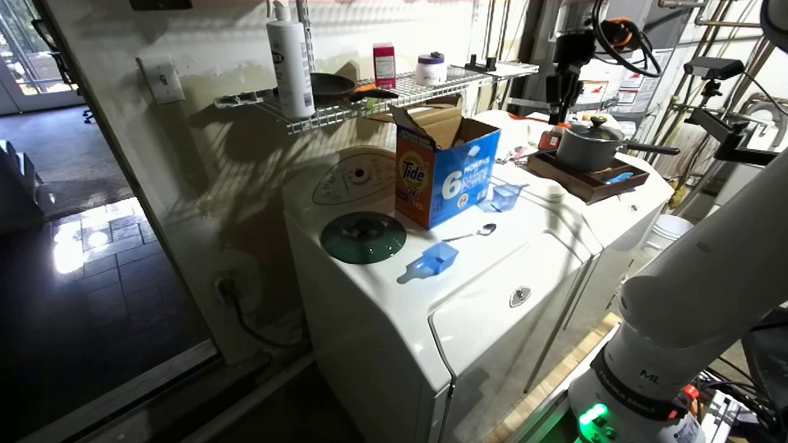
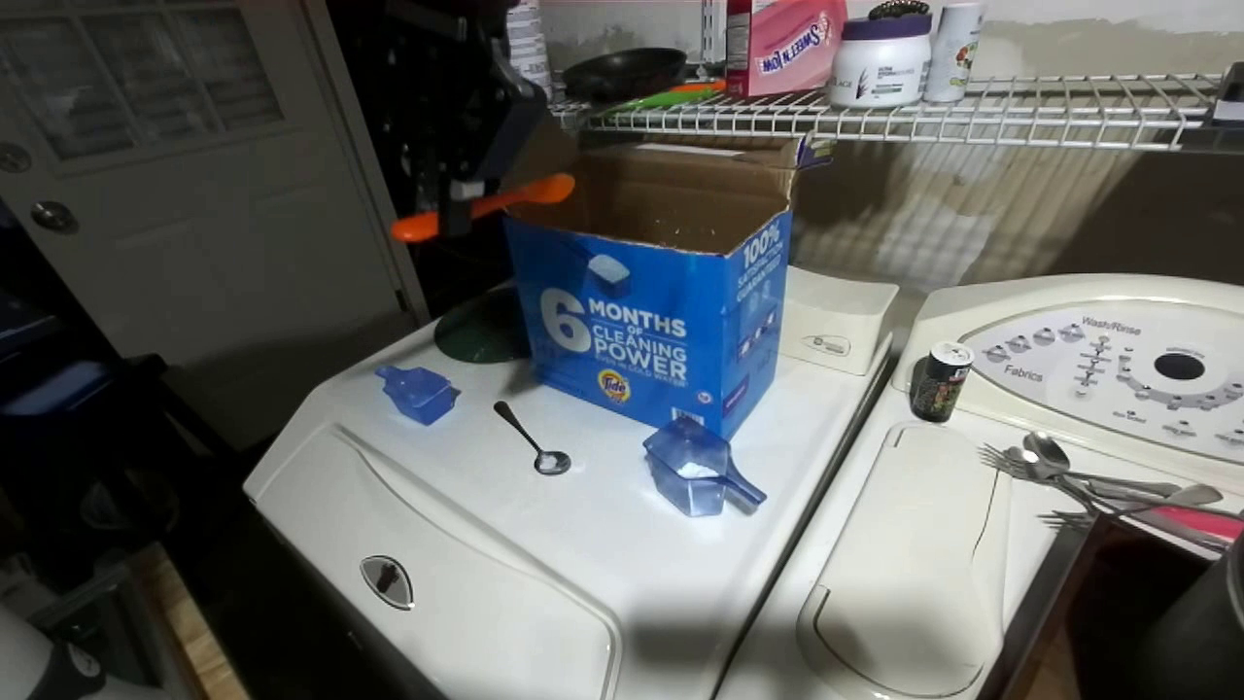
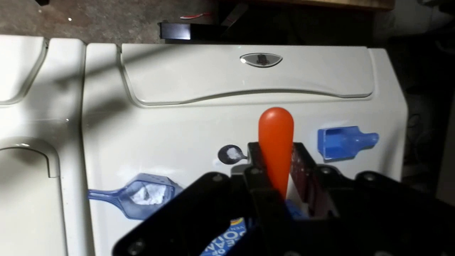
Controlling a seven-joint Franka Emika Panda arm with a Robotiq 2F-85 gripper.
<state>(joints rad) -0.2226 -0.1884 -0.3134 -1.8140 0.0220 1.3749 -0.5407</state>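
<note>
My gripper [image 3: 274,156] is shut on an orange utensil [image 3: 276,131], whose rounded end sticks up past the fingertips. In both exterior views the gripper [image 1: 558,114] [image 2: 457,199] hangs above the white washer, in front of the open blue and orange Tide box [image 1: 462,175] [image 2: 622,321], near its rim height. The utensil [image 2: 544,191] lies nearly level, apart from the washer top. Below are a blue scoop with white powder [image 2: 698,473] [image 3: 147,195], an empty-looking blue scoop [image 1: 438,258] [image 3: 337,143], and a metal spoon [image 2: 551,461] [image 3: 230,154] with powder in it.
A dark green round dish [image 1: 363,239] sits beside the box. A wire shelf [image 2: 1030,115] with a pan and bottles hangs behind. On the neighbouring machine are a wooden tray [image 1: 578,186] with a lidded pot [image 1: 588,147], cutlery [image 2: 1059,472] and a small black can [image 2: 940,384].
</note>
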